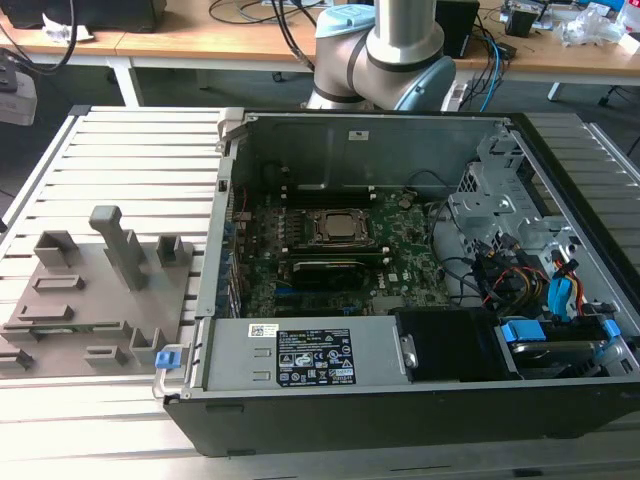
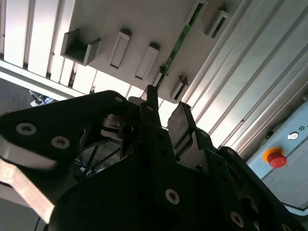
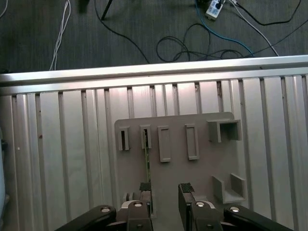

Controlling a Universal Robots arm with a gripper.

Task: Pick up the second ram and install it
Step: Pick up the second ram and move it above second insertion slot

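Observation:
The second ram (image 3: 147,159) is a thin green stick standing on edge in a slot of the grey holder plate (image 3: 178,178). In the second wrist view the ram (image 2: 177,43) runs across the same plate (image 2: 144,24). My gripper (image 3: 166,190) hovers above the plate, open, with nothing between its fingers. One finger pad (image 3: 145,186) lines up with the near end of the stick, and the other pad (image 3: 186,187) is off to its side. In the second wrist view the gripper (image 2: 166,108) is clearly above the stick and does not touch it.
An open computer case (image 1: 400,400) lies on the slatted aluminium table (image 1: 130,170), with its motherboard (image 1: 400,260) exposed. The holder plate (image 1: 100,300) with upright blocks sits at the exterior view's left of the case. A red stop button (image 2: 275,157) is nearby.

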